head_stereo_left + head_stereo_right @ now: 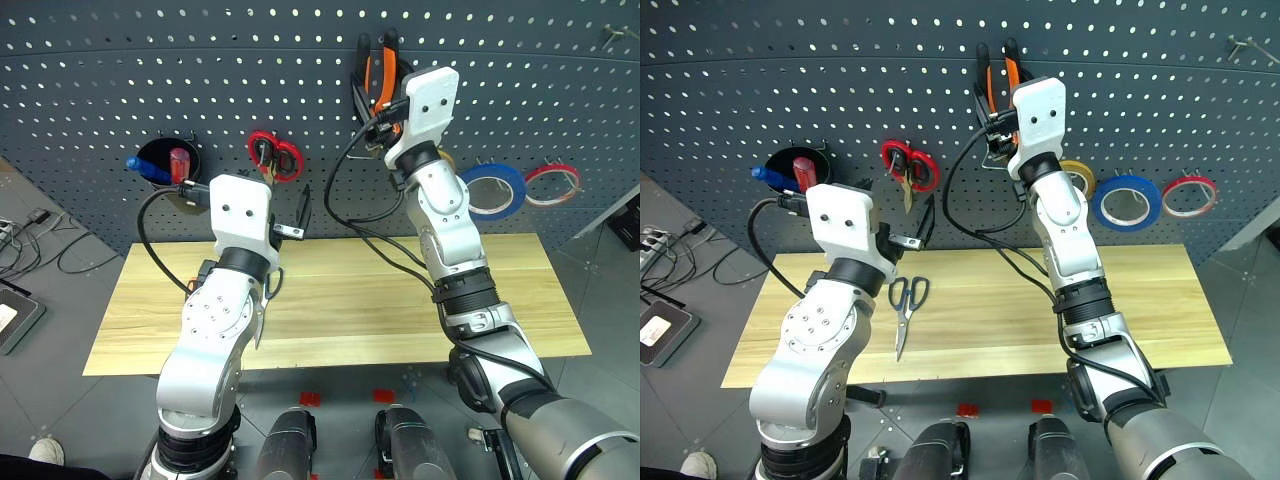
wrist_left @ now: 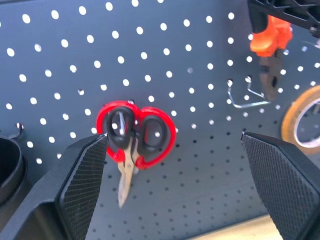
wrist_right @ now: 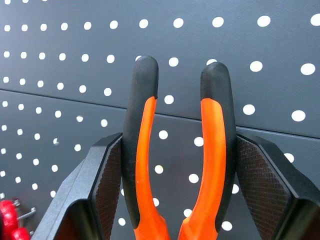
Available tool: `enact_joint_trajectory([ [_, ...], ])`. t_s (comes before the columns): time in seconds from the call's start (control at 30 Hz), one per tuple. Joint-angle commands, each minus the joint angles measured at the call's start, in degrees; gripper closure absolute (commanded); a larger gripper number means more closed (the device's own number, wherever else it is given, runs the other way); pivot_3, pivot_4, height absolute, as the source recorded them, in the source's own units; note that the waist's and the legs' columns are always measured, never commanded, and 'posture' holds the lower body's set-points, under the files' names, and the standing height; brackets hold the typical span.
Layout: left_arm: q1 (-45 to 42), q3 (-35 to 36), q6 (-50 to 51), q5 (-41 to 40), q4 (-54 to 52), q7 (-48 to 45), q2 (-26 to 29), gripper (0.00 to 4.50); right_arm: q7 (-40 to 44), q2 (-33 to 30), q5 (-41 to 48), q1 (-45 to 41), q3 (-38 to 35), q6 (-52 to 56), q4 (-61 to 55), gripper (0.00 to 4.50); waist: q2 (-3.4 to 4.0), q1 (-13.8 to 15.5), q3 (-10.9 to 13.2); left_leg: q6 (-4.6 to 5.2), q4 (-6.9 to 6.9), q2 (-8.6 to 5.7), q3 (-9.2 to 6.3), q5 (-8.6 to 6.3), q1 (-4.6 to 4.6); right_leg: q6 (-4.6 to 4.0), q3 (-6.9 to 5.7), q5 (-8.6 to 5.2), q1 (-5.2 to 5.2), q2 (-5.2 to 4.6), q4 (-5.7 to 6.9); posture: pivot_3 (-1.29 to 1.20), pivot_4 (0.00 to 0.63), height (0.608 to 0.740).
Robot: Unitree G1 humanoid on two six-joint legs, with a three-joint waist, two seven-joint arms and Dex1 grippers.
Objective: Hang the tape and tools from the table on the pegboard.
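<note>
No brand, label or writing can be read on anything here. The table (image 1: 1060,300) is of light yellowish wood planks and stands against the far wall, on a grey floor (image 1: 60,290) with dark cables (image 1: 40,245) at the left. The dark grey pegboard (image 1: 150,70) carries a black cup (image 1: 165,160) at the left, red-handled scissors (image 2: 136,137), a yellow roll (image 1: 1080,175), the blue tape (image 1: 1127,202) and a thin red roll (image 1: 1190,195) at the right. The right gripper (image 3: 177,170) pinches the orange-handled pliers (image 3: 210,150) by both handles, held up against the board. The left gripper (image 2: 175,175) stands spread wide and empty before the red scissors. The dark-handled scissors (image 1: 906,305) lie on the table's left part.
</note>
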Motion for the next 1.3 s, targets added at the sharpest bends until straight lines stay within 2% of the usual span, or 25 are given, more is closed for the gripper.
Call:
enact_joint_trajectory([
  [0.03, -0.49, -0.58, -2.35, 0.92, -0.9, -0.13, -0.74, 0.0, -1.1, 0.15, 0.2, -2.72, -1.35, -1.33, -1.48, 1.47, 0.0, -0.01, 0.0, 0.0, 0.01, 0.0, 0.0, 0.0, 0.0, 0.0, 0.0, 0.0, 0.0, 0.0, 0.01, -0.04, 0.161, 0.74],
  [0.43, -0.97, -0.15, -2.98, 0.81, -0.01, -0.86, -1.59, 0.0, -1.85, 1.78, 1.49, -2.93, -1.74, -0.18, -0.27, 1.47, 0.0, -0.09, 0.0, 0.0, 0.01, 0.02, 0.01, 0.0, 0.0, 0.0, 0.01, 0.0, -0.02, -0.03, 0.03, -0.04, 0.171, 0.74],
  [0.9, -0.64, -0.09, -2.15, 0.94, -1.01, -1.1, -2.28, 0.0, -2.14, 2.65, -1.0, -2.62, -0.83, -4.69, 7.3, 1.47, 0.0, -0.08, 0.0, 0.0, 0.01, 0.02, 0.01, 0.0, 0.0, -0.01, 0.0, 0.0, -0.01, -0.03, 0.04, -0.02, 0.175, 0.74],
  [0.93, -0.58, -0.09, -2.07, 0.91, -1.1, -1.07, -2.35, 0.0, -2.36, 2.5, -1.26, -2.81, -0.9, -4.93, 7.73, 0.76, 0.0, -0.08, 0.0, 0.0, 0.01, 0.02, 0.01, 0.0, 0.0, 0.0, 0.0, 0.0, -0.01, -0.03, 0.04, -0.02, 0.175, 0.74],
  [1.03, -0.59, -0.05, -1.94, 0.84, -1.12, -1.14, -2.41, 0.0, -2.41, 2.37, -1.41, -3.02, -1.26, -5.38, 8.39, 0.02, 0.01, -0.05, 0.0, 0.0, 0.03, 0.02, 0.01, 0.0, 0.02, 0.0, 0.0, 0.0, 0.0, -0.03, 0.06, -0.02, 0.175, 0.74],
  [1.3, -0.43, -0.25, -1.79, 0.39, -1.01, -1.62, -2.56, 0.0, -1.56, 1.79, -0.67, -1.29, -1.33, -4.01, 5.7, 0.02, 0.01, -0.05, 0.0, 0.0, 0.07, 0.02, 0.01, 0.0, 0.04, -0.01, 0.01, 0.0, 0.01, -0.03, 0.09, -0.04, 0.188, 0.74],
])
